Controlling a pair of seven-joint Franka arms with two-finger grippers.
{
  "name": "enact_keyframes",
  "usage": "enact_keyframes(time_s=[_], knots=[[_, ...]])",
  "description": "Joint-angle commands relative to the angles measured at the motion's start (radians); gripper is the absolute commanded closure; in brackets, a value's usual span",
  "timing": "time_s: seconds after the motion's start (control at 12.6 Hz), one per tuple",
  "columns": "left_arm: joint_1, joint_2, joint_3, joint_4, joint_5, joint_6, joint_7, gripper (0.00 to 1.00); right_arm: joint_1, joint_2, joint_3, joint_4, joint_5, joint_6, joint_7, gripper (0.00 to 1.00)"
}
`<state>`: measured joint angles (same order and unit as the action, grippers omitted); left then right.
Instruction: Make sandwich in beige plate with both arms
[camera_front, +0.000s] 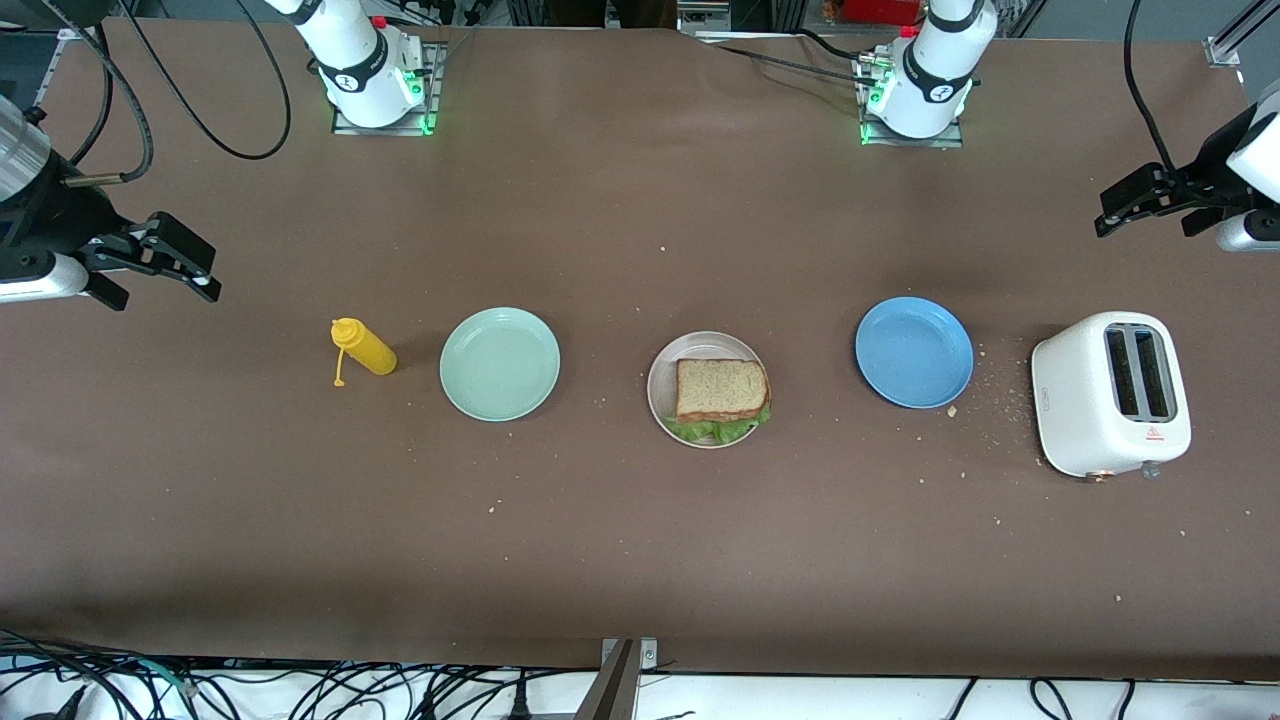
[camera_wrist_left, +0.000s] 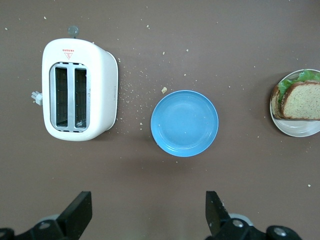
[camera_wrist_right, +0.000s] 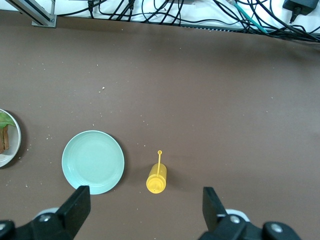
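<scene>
- Currently both arms wait, pulled out to the two ends of the table, up in the air.
- Left gripper (camera_front: 1112, 212): hangs over bare table at the left arm's end, black fingers (camera_wrist_left: 80, 212) wide apart, nothing between them. Its wrist view looks straight down on the toaster, the blue plate and part of the sandwich.
- Right gripper (camera_front: 190, 262): hangs over bare table at the right arm's end, fingers (camera_wrist_right: 77, 206) spread wide, holding nothing. Its wrist view looks down on the green plate and the mustard bottle.
- Sandwich (camera_front: 722, 393): sits in the beige plate (camera_front: 660, 385) mid-table. Square, lying flat, edges roughly square to the table edges, so no clear long axis. Top slice is brown, grainy bread; ruffled green lettuce (camera_front: 712, 431) sticks out on the side nearer the front camera. Bottom slice shows only as an edge in the left wrist view.
- Beige plate: round, pale, raised rim, smooth.
- Blue plate (camera_front: 914, 352): round, smooth, lies between the beige plate and the toaster, a few crumbs beside it.
- Toaster (camera_front: 1110, 393): white, rounded box, two dark slots facing up, near the left arm's end; crumbs scattered beside it.
- Green plate (camera_front: 500, 363): round, mint, between the beige plate and the bottle.
- Mustard bottle (camera_front: 364, 347): yellow plastic, standing upright, cap strap dangling toward the front camera.
- Table (camera_front: 640, 560): brown, matte covering.
</scene>
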<state>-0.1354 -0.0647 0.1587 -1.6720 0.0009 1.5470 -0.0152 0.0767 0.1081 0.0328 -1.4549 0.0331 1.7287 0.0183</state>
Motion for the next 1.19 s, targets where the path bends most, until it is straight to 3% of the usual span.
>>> enact_keyframes(time_s=[0.0, 1.11], knots=[[0.01, 0.0, -0.007, -0.003, -0.007, 0.004, 0.012, 0.0, -0.002, -0.014, 0.004, -0.022, -0.013, 0.011, 0.012, 0.01], [0.007, 0.059, -0.004, 0.04, -0.009, -0.002, 0.008, 0.0, 0.0, -0.018, 0.006, -0.024, -0.016, 0.0, 0.041, 0.01]])
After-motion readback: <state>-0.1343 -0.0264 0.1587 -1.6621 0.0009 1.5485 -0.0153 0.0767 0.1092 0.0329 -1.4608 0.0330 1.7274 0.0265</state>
